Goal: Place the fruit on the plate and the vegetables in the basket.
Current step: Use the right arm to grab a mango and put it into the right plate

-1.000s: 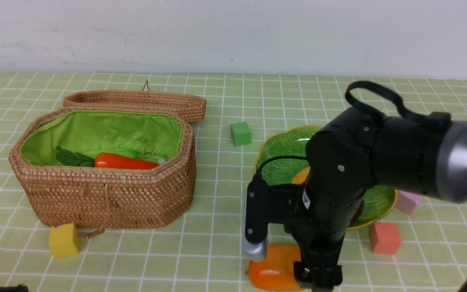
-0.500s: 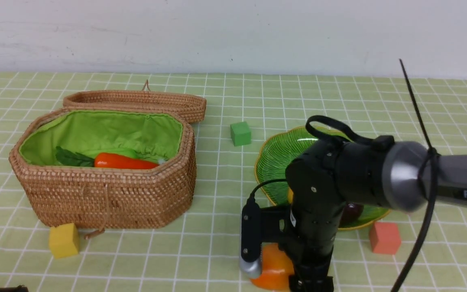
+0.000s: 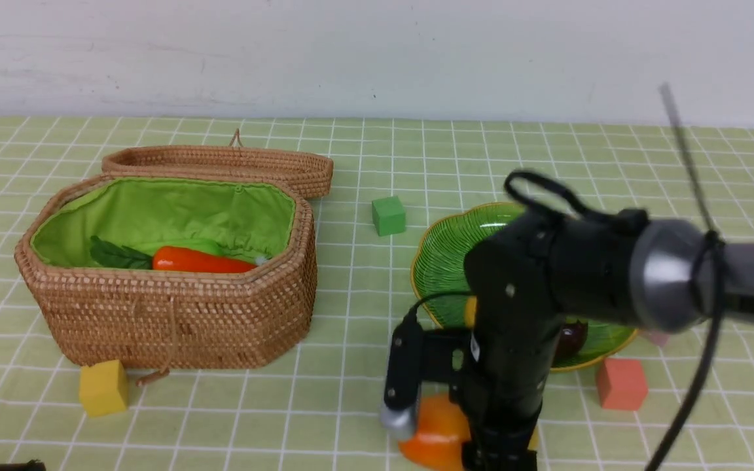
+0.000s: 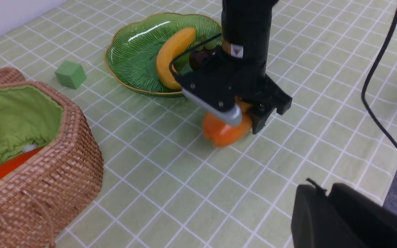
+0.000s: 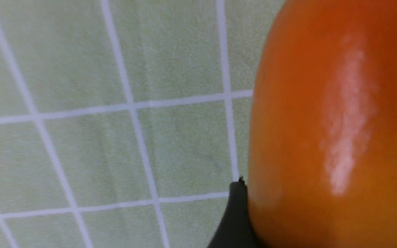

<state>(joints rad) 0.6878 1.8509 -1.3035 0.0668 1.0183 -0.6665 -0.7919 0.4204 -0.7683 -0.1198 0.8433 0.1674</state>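
Note:
The orange mango [image 3: 439, 432] lies on the cloth near the front edge, in front of the green plate [image 3: 449, 255]. My right gripper [image 3: 465, 445] points straight down and straddles it. In the right wrist view one fingertip [image 5: 234, 213] rests against the mango's side [image 5: 339, 120]; the other finger is hidden. The banana [image 4: 171, 58] and the mangosteen [image 4: 198, 58] lie on the plate [image 4: 133, 51]. The carrot [image 3: 200, 260] lies in the open basket [image 3: 174, 320]. My left gripper [image 4: 322, 187] hangs back near the table's front edge, shut and empty.
The basket's lid [image 3: 220, 167] lies folded back behind it. Foam cubes stand about: a green one [image 3: 388, 215] left of the plate, a yellow one [image 3: 103, 387] at the basket's front corner, a salmon one [image 3: 620, 383] and a half-hidden pink one [image 3: 655, 337] right of the plate.
The right arm has dropped lower over the mango, bringing its fingers down around the fruit, and the jaws have narrowed a little. The mango stays on the cloth. The left arm has not moved.

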